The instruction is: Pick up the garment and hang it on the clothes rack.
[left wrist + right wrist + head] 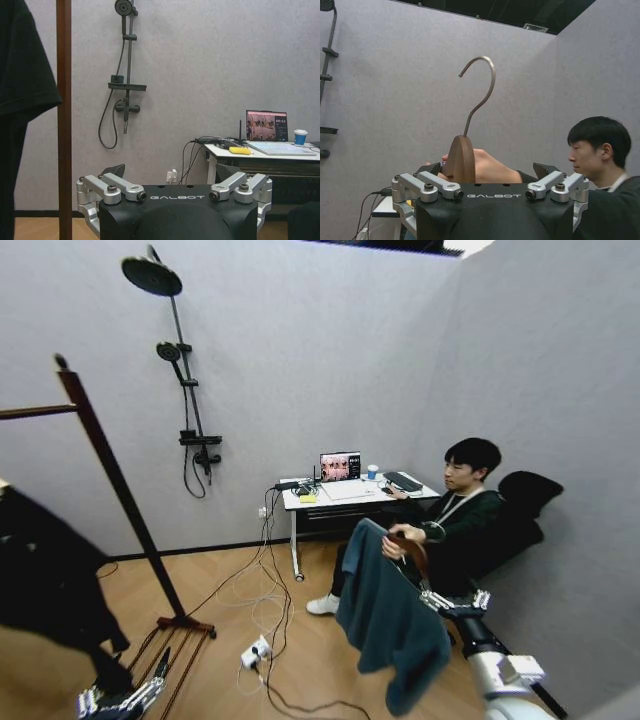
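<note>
The garment (385, 625), dark teal, hangs from a wooden hanger (416, 552) at the lower right of the head view. A seated person's hand (400, 537) holds the hanger's top. My right gripper (432, 598) is just under that hand, at the hanger. In the right wrist view the right gripper (490, 169) is open, with the hanger (461, 161), its metal hook (481, 92) and the person's hand (492, 171) between the fingers. The clothes rack (118, 485) stands at the left, its bar (35, 412) running off the edge. My left gripper (120, 702) hangs low beside the rack's base, open (172, 172).
A black garment (45, 580) hangs on the rack at far left. A black shower-head stand (185, 390) is on the back wall. A desk (345, 498) with a laptop stands behind the person. Cables and a power strip (255, 650) lie on the wooden floor.
</note>
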Robot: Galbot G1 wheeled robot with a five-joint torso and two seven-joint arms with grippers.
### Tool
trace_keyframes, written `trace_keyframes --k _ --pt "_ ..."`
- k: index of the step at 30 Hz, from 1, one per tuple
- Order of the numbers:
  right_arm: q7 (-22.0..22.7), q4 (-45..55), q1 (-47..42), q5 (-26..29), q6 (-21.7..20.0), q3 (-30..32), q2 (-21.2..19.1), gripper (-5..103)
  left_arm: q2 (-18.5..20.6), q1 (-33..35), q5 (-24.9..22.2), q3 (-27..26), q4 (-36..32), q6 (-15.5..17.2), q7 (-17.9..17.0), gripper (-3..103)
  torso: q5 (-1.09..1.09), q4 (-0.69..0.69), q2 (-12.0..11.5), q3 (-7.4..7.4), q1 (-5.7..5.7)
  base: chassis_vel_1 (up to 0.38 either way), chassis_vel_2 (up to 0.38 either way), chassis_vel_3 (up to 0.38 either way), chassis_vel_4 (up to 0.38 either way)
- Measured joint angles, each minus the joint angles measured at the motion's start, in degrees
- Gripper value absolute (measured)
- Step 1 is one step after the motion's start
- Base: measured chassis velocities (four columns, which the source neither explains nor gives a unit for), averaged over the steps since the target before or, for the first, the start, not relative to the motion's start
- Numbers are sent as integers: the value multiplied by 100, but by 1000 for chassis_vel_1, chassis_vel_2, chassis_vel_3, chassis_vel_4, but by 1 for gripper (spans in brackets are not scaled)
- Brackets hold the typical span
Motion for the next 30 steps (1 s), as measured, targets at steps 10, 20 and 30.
trace_keyframes --k 10,20,30 --pt "-444 59 -143 -735 609 -133 112 100 0 -1 0 -1 0 0 0 100 -5 -4 10 -7 -21 -4 17 -3 -1" --pt "-305 -155 -16 -763 691 -76 104 98 0 -1 0 -1 0 0 0 100 -4 -4 4 -4 -9 24 -24 -21 18" --pt "-407 -341 32 -780 966 -103 146 60 0 0 0 -1 0 0 0 100 -4 -4 4 -4 -11 0 0 0 0"
